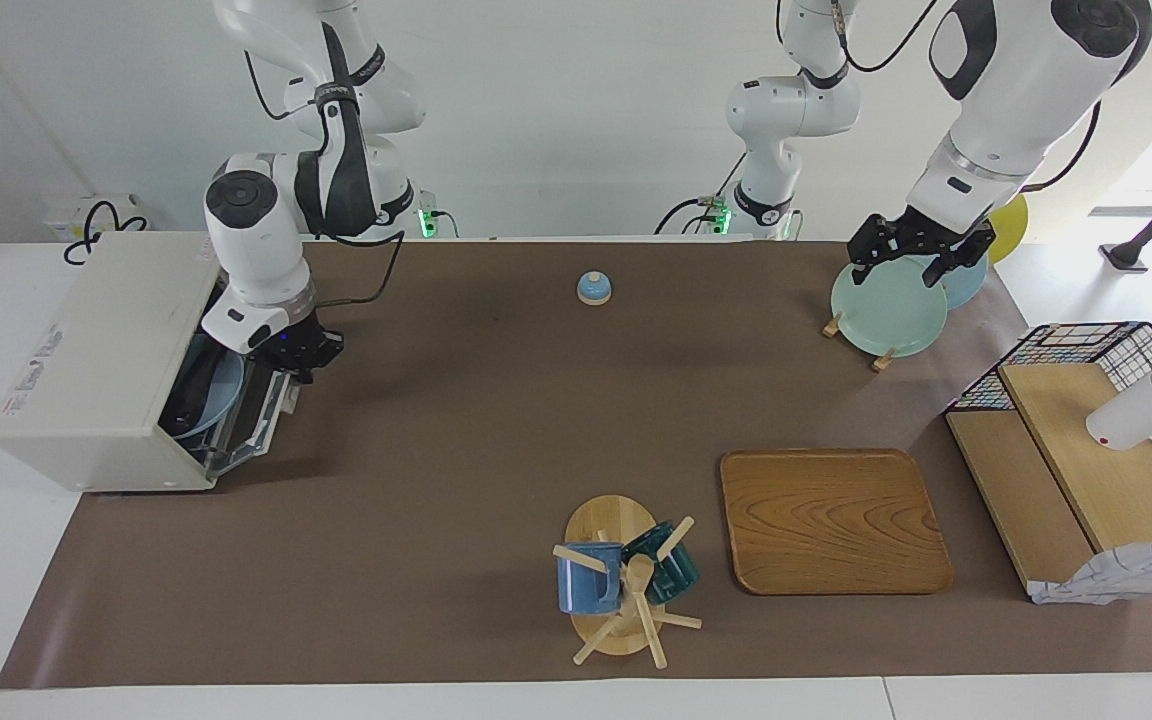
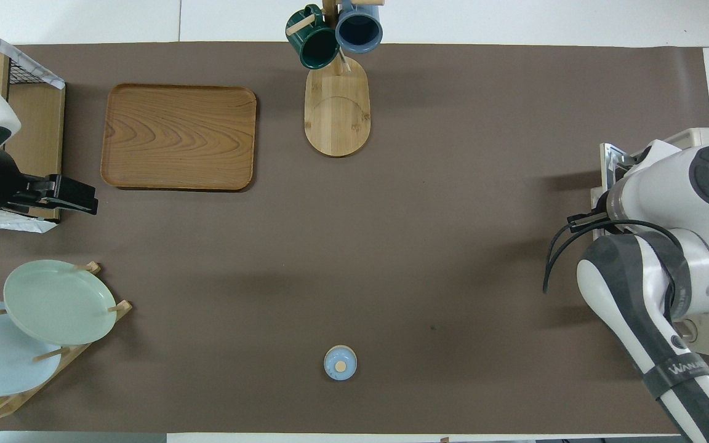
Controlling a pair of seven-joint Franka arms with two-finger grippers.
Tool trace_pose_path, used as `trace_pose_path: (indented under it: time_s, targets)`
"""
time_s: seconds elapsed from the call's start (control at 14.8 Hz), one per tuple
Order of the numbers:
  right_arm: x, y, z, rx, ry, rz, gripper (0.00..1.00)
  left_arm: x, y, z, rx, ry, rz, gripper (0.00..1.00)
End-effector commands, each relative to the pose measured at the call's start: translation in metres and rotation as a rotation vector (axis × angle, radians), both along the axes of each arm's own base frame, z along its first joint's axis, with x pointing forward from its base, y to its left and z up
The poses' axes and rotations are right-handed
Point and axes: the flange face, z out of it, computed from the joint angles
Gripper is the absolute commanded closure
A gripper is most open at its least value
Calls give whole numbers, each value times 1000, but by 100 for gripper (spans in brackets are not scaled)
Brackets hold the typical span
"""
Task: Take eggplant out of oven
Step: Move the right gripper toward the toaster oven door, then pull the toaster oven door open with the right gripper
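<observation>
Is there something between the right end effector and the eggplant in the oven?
Only the oven door, half lowered, with the right end effector shut on its top edge. The eggplant lies on a blue plate inside, seen through the gap above the door.

Both arms are showing glossy white rounded shells with dark grey joint bands and round black caps. Black cables are looping along them. Each is ending in a black hand: the right hand, the left hand. Green lights are glowing at the bases.
</observation>
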Motion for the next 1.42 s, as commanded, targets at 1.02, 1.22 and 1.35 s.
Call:
trace_pose_path:
  time_s: [1.02, 1.22, 1.35]
  targets:
    - [31, 52, -18, 60, 48, -111, 100, 0, 2, 1, 15, -1, -13, 0]
    - [29, 39, 9, 42, 68, -121, 54, 0, 3, 1, 15, -1, -11, 0]
    - [28, 22, 12, 15, 80, -124, 54, 0, 3, 1, 15, -1, -11, 0]
